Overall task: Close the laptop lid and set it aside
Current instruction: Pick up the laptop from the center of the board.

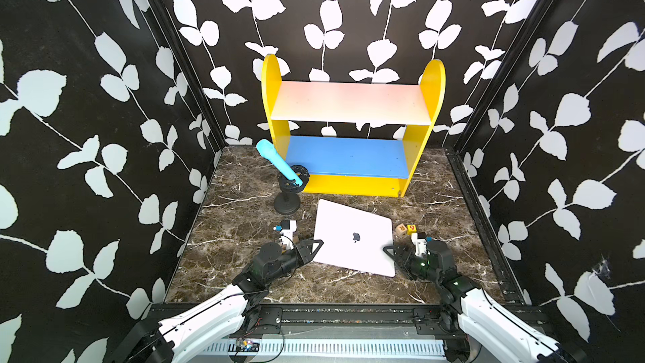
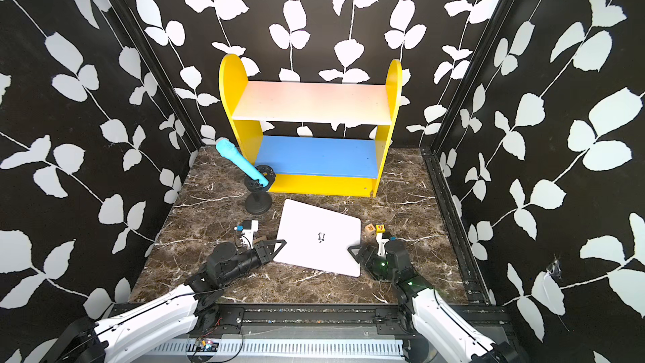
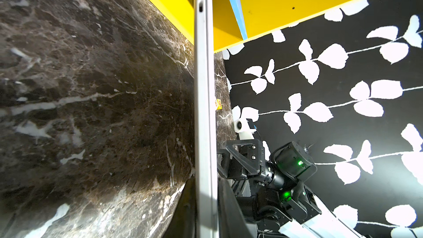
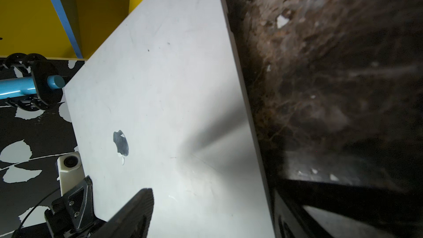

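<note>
Laptop (image 1: 352,235) closed, left edge raised off bench (image 1: 244,274), before shelf (image 1: 349,183), long axis running claw to claw. Left claw (image 1: 316,247) narrow, pinching its left edge; right claw (image 1: 389,253) wide, straddling right edge. Your left arm likely carries it aside.

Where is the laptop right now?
In both top views the laptop is shut, its left edge held up off the marble table, in front of the yellow shelf, between the left hand and the right hand.

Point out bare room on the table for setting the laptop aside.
Bare marble table left of the microphone stand and laptop, and along the front rail. The blue shelf board is bare too. Crowded: right of the laptop, by the blocks and right gripper.
</note>
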